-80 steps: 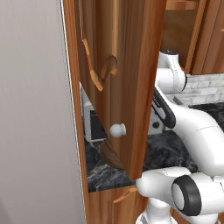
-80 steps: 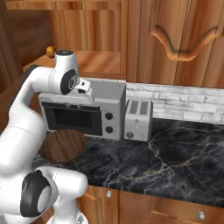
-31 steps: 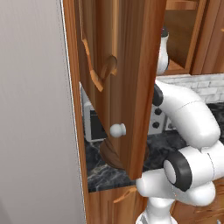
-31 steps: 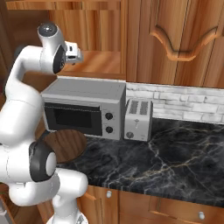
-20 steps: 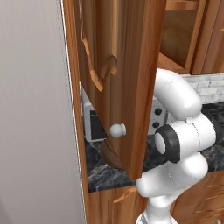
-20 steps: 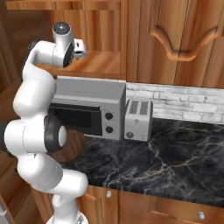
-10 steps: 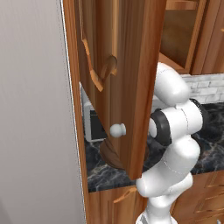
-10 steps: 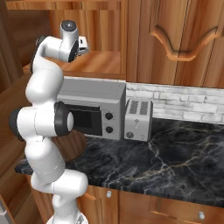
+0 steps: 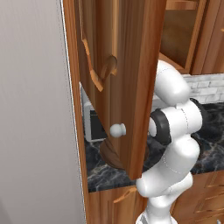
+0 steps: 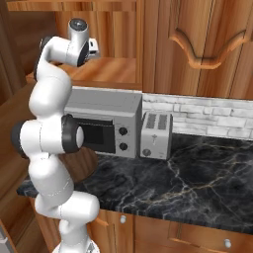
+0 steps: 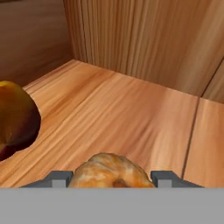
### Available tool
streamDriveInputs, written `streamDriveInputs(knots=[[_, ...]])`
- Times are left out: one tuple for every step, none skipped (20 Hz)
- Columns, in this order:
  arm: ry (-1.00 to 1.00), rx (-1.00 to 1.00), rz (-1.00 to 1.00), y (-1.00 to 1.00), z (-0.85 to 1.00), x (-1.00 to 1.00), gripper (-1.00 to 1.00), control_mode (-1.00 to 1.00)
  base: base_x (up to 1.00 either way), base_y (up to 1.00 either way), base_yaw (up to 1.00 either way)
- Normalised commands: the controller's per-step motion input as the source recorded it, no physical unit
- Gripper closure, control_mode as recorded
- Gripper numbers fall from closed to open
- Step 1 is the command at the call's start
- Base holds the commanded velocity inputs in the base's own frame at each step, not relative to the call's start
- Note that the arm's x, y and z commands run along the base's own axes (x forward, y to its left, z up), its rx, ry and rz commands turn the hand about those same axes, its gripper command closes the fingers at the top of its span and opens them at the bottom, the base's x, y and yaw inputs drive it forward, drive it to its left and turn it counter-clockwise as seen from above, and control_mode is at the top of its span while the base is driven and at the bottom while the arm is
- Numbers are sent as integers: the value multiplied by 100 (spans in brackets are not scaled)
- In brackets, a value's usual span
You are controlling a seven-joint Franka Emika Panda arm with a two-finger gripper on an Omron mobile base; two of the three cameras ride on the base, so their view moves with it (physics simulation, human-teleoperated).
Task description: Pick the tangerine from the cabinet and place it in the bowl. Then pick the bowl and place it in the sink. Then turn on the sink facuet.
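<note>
Arm reaching into the open cabinet (image 9: 131,65)

A brown-orange round thing (image 11: 15,118) sits at the hand view's left edge. The end effector (image 11: 111,177) straddles the tangerine (image 11: 109,171) at bottom centre; firm grip or not, I cannot tell.

Colours as I see them from the rig:
- cabinet (image 9: 127,65): reddish-brown wood, vertical grain; door knob (image 9: 117,130) white.
- cabinet shelf (image 11: 131,118): lighter honey-orange wood, streaked grain.
- tangerine (image 11: 109,171): mottled orange with pale patches.
- second round item (image 11: 15,118): dark orange shading to brown.
- microwave (image 10: 101,123): grey with black door.
- toaster (image 10: 155,134): grey.
- counter (image 10: 188,173): black marble, pale veins.
- backsplash (image 10: 207,116): off-white brick.
- arm (image 10: 47,128): white, dark joints.
</note>
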Motion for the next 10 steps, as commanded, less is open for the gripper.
streamDriveInputs(knots=[[-8, 0, 0, 0, -10, -34, 100, -100, 0, 0, 0], [-9, 0, 0, 0, -10, -42, 100, -100, 0, 0, 0], [-11, 0, 0, 0, -9, -53, 100, -100, 0, 0, 0], [-11, 0, 0, 0, -10, -64, 100, -100, 0, 0, 0], [-12, 0, 0, 0, -10, -73, 100, -100, 0, 0, 0], [-12, 0, 0, 0, -10, -78, 100, -100, 0, 0, 0], [-9, 0, 1, 0, -8, -75, 100, -100, 0, 0, 0], [-7, 0, 1, -3, -6, -70, 100, -100, 0, 0, 0], [-7, 0, 1, 0, -5, -73, 100, -100, 0, 0, 0], [-4, 0, 1, 0, 0, -79, 100, -100, 0, 0, 0]])
